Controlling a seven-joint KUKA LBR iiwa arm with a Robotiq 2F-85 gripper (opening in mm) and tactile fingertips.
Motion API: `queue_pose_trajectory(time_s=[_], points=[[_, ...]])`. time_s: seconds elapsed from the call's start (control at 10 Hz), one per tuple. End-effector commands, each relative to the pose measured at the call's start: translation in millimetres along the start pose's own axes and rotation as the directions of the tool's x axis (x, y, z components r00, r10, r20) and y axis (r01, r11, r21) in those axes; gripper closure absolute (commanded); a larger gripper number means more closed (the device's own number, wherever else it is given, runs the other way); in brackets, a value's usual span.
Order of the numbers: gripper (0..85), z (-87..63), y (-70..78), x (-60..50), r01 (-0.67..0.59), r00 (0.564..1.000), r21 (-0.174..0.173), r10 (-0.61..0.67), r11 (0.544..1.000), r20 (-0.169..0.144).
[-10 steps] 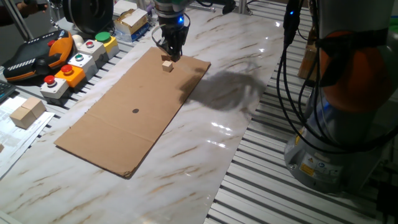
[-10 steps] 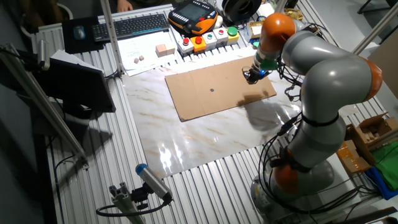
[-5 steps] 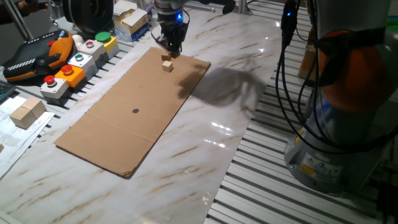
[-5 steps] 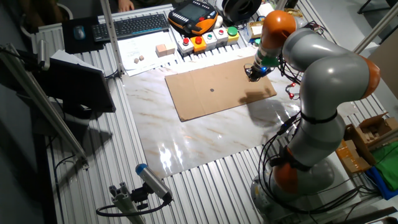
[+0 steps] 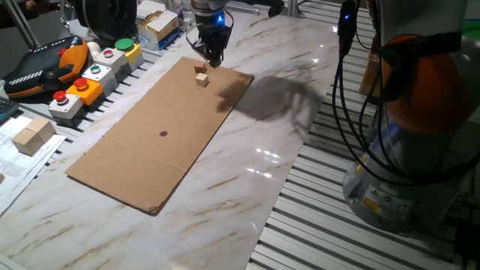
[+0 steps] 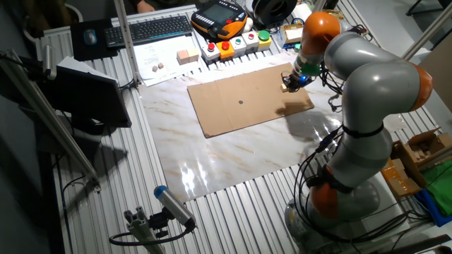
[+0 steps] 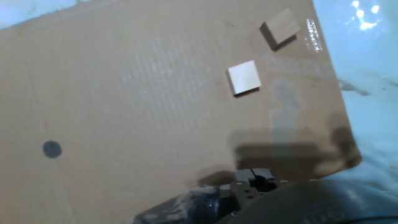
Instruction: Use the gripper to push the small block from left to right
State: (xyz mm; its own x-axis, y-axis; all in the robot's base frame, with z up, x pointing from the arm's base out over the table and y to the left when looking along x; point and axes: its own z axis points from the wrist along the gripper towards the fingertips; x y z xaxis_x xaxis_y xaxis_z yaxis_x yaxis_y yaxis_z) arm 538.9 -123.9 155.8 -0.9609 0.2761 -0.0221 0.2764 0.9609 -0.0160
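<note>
A marble-patterned table (image 5: pixel 255 180) carries a flat cardboard sheet (image 5: pixel 150 142) — nothing more certain.

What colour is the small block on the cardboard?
Light tan, like bare wood; the small block shows best in the hand view.

Arm stretched out, gripper (image 5: pixel 211 58) pointing down.
Blue light glows above the black fingers (image 5: pixel 215 60), which sit close together (any gap too small to judge); cables trail along the grey-and-orange arm (image 6: pixel 367 77).
</note>
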Motion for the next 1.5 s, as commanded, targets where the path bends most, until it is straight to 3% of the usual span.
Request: queue_pose_trajectory(time_s=[0.0,0.1,0.3,0.5,0.8,1.1,1.2,1.4], points=[[84.0,-0.4,-0.4,-0.3,-0.002,1.0,0.004,0.002,1.0,0.002],[84.0,-0.4,-0.4,-0.3,-0.002,1.0,0.001,0.002,1.0,-0.002],[84.0,-0.4,-0.4,-0.3,-0.047,0.999,-0.04,0.046,0.998,-0.026],[84.0,-0.4,-0.4,-0.3,-0.104,0.994,-0.005,0.104,0.995,-0.036],[84.0,-0.4,-0.4,-0.3,-0.195,0.98,0.016,0.195,0.981,-0.048],[84.0,-0.4,-0.4,-0.3,-0.254,0.965,0.018,0.255,0.967,-0.057],[84.0,-0.8,-1.6,-2.5,-0.296,0.953,0.004,0.295,0.955,-0.07],[84.0,-3.1,-10.5,-14.6,-0.318,0.944,0.002,0.317,0.948,-0.089]])
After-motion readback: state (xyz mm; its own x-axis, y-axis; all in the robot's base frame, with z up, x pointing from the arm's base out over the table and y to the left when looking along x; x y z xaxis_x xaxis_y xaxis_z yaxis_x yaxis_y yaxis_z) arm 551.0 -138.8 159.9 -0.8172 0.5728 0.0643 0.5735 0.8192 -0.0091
